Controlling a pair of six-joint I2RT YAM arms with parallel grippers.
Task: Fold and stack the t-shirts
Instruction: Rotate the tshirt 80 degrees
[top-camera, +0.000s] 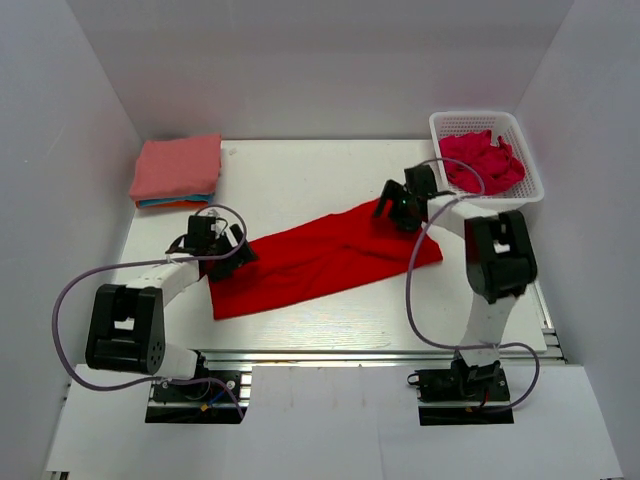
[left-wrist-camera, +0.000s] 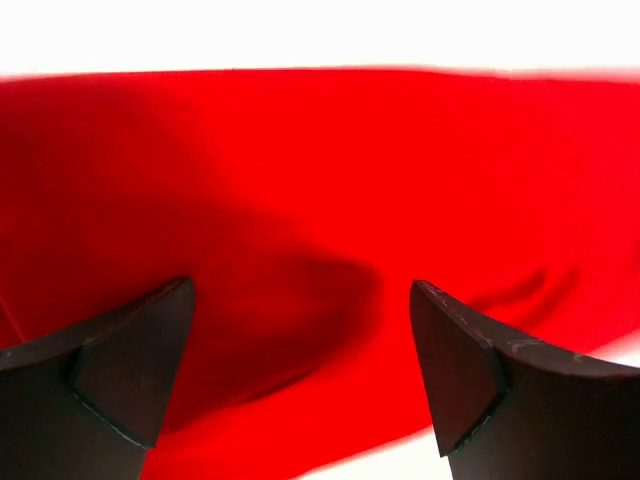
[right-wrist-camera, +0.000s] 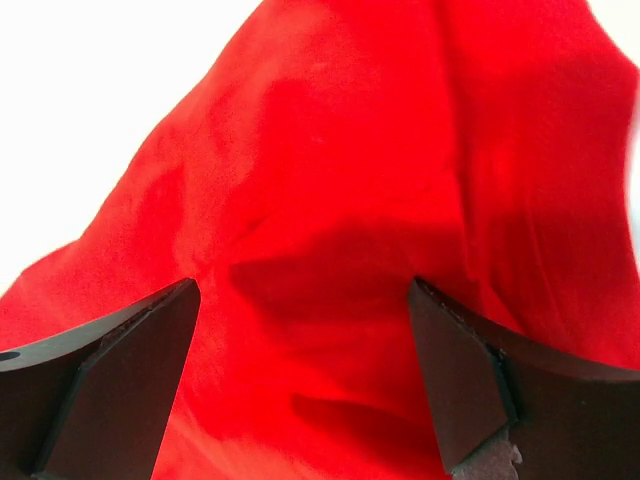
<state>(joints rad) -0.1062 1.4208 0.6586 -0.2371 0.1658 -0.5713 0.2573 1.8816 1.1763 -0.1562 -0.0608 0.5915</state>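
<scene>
Red t-shirt (top-camera: 320, 258) slantwise mid-table, bare margins around | left gripper (left-wrist-camera: 300, 287) wide over left end | right gripper (right-wrist-camera: 301, 285) wide over right end | cloth edges cropped in wrist views

Left arm (top-camera: 150, 290): folded low, forearm reaching forward and to the right from its base. Left gripper (top-camera: 236, 255) held low, pointing right; jaws spread wide in the left wrist view.

Right arm (top-camera: 497, 262): upper link raised, forearm extending forward and to the left. Right gripper (top-camera: 390, 210) angled down, pointing left; jaws likewise spread wide in the right wrist view.
</scene>
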